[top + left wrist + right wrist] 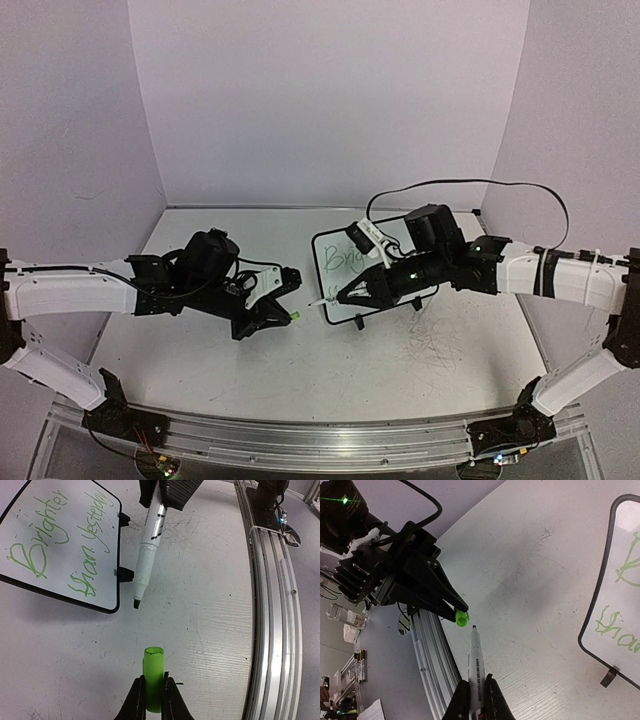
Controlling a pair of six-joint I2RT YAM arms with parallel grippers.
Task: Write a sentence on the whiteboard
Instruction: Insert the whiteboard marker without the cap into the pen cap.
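On desk (pixel 200 605), a white painted surface with faint grain, scuffs and grey scribble marks: whiteboard (pixel 62 565), rectangular, glossy white, with a thin black frame, rounded corners and small black feet, lying right of centre beneath the right arm. Sentence (pixel 47 527): light-green cursive in two lines, reading "Brighter than Yesterday". Left gripper (pixel 152 690): black tapered fingers clamped tight on cap (pixel 153 672), a bright green plastic cylinder, hollow end pointing away from the fingers. Right gripper (pixel 476 687): closed fully on marker (pixel 476 655), a slim white barrel with black print and a dark chisel tip. Tip is off the whiteboard, just beside its corner, facing the cap's open end, the two apart. Rail (pixel 270 605): ribbed aluminium along the desk's near edge.
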